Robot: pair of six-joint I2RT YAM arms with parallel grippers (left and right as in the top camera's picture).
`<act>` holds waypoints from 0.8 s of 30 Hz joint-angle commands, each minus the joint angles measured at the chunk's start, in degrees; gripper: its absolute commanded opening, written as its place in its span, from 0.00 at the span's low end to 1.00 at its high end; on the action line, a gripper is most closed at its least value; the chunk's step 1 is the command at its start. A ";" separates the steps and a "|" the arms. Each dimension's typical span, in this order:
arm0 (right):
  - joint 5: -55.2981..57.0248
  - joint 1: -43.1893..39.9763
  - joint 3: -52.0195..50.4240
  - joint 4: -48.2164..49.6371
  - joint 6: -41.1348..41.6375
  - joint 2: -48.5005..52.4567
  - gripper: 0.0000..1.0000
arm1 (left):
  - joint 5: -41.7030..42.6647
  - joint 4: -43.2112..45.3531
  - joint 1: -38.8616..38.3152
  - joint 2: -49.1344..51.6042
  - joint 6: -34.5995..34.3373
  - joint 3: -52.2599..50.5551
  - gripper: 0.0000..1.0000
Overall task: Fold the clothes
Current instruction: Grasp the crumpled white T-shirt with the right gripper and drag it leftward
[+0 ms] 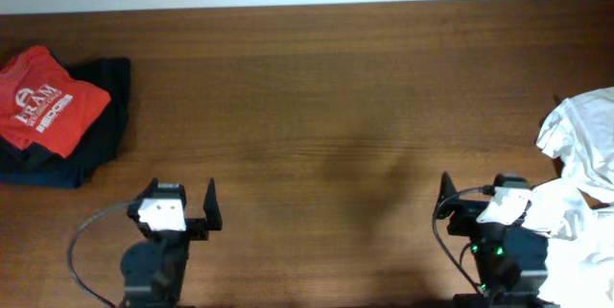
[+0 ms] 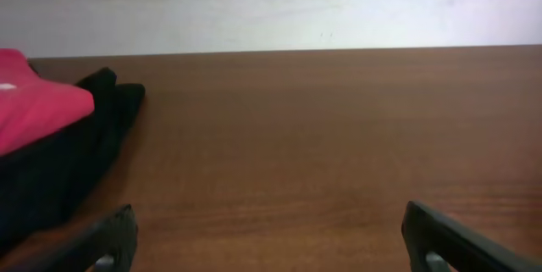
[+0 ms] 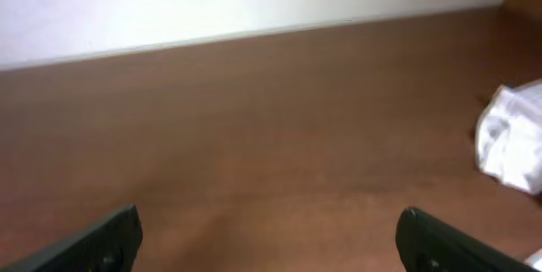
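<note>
The white T-shirt [image 1: 581,169] lies crumpled at the table's right edge, partly beneath the right arm. Part of it shows at the right in the right wrist view [image 3: 511,141]. No green print is visible. My left gripper [image 1: 182,202] is open and empty near the front edge on the left; its fingers show wide apart in the left wrist view [image 2: 269,236]. My right gripper [image 1: 475,198] is open and empty near the front edge, just left of the shirt; its fingers show apart in the right wrist view [image 3: 269,234].
A red shirt with white lettering [image 1: 46,99] lies on a dark folded garment [image 1: 91,140] at the far left; both show in the left wrist view [image 2: 38,111]. A white wall runs behind the wooden table [image 1: 326,106].
</note>
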 commanded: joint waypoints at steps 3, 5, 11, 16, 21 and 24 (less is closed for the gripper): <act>2.01 0.24 21.11 -11.43 -1.62 28.26 0.99 | -0.35 -7.43 -0.22 24.33 -0.57 20.24 0.99; 1.03 0.24 29.57 -17.94 -1.62 41.33 0.99 | 1.31 -11.34 -0.22 33.88 -0.57 27.93 0.99; 15.50 -16.41 34.97 -22.67 13.70 68.02 0.99 | 2.64 -12.33 -0.22 45.09 -0.57 32.39 0.99; 15.50 -34.69 34.97 -19.74 13.68 83.08 0.99 | 2.64 -12.31 -0.22 45.09 -0.57 32.39 0.99; 9.73 -37.66 34.95 -13.18 13.64 87.71 0.11 | 2.64 -12.33 -0.22 45.09 -0.57 32.39 0.99; -15.13 -37.16 35.01 -11.47 3.80 87.69 0.04 | 2.64 -12.31 -0.22 45.09 -0.57 32.39 0.99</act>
